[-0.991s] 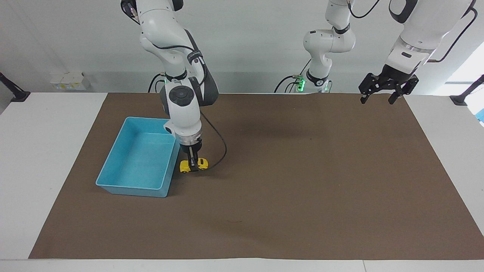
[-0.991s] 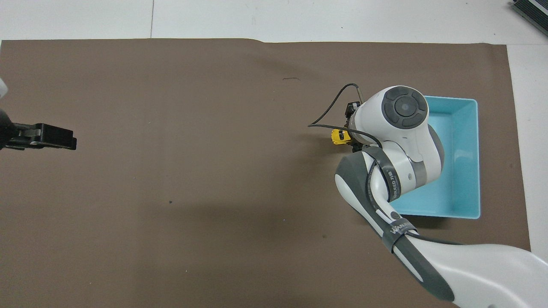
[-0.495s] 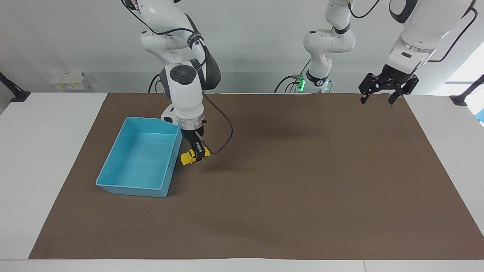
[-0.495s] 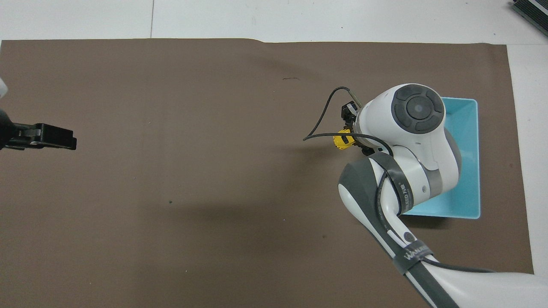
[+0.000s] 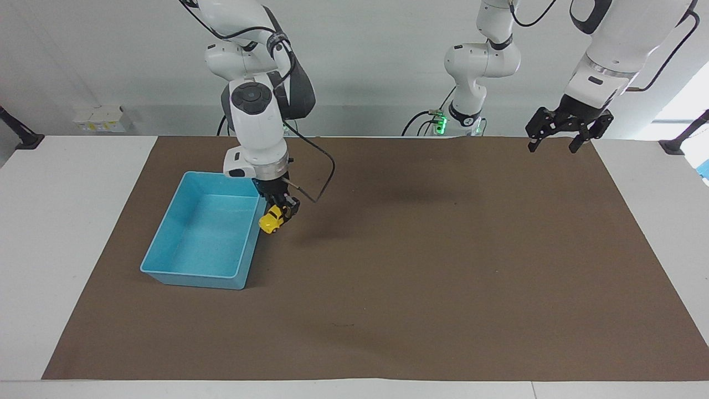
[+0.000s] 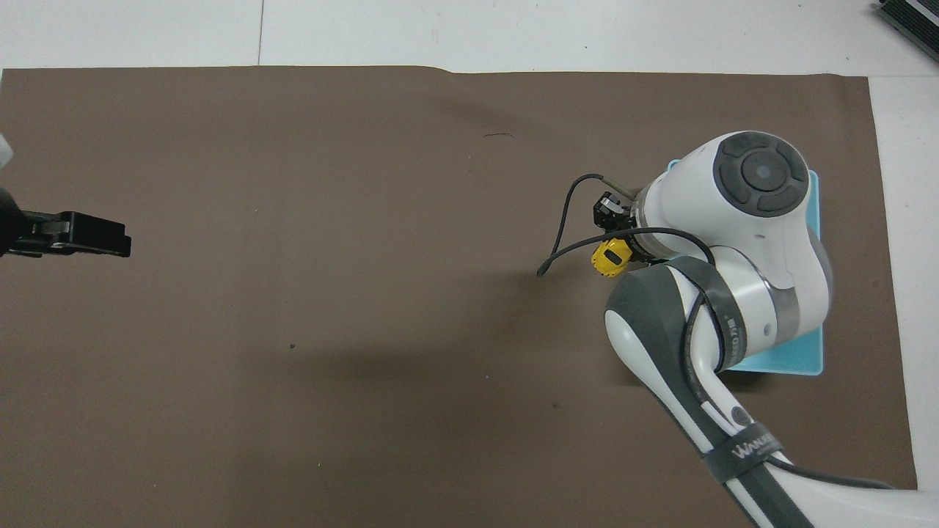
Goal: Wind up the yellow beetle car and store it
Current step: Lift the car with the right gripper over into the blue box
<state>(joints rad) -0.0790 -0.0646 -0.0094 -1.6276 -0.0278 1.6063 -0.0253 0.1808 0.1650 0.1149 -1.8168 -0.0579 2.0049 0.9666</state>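
— Brown mat [image 5: 421, 288] fills the lower half of the facing view with nothing on its near part. What comes first going up?

— At left of centre, the blue bin [image 5: 191, 274], sitting open-topped on the mat. Just above its rim toward the middle of the table hangs the yellow beetle car [image 5: 271, 220], off the mat and tilted nose-down.

— What has it?

— The right gripper [image 5: 279, 212], with its fingers pinched shut on the car's body. In the overhead view the car [image 6: 612, 256] shows at right of centre, peeking out beside the right gripper [image 6: 620, 242], while the arm covers most of the bin [image 6: 796, 363].

— So the step in hand?

— I judge it to be carrying the car over the bin to store it. Whether it is wound I can't tell.

— How to do it well?

— Keep the pinch firm, since the car hangs askew. Carry it sideways until it is clearly past the wall and over the bin's floor, with the wheels above the rim. Then lower it close to the floor before releasing, so it doesn't bounce or roll out. Watch the loose black cable [image 5: 321, 185] trailing by the wrist.

— And at the top of the frame?

— The left gripper [image 5: 560, 134] waits at upper right, raised above the mat's corner, with its fingers spread and nothing in them.
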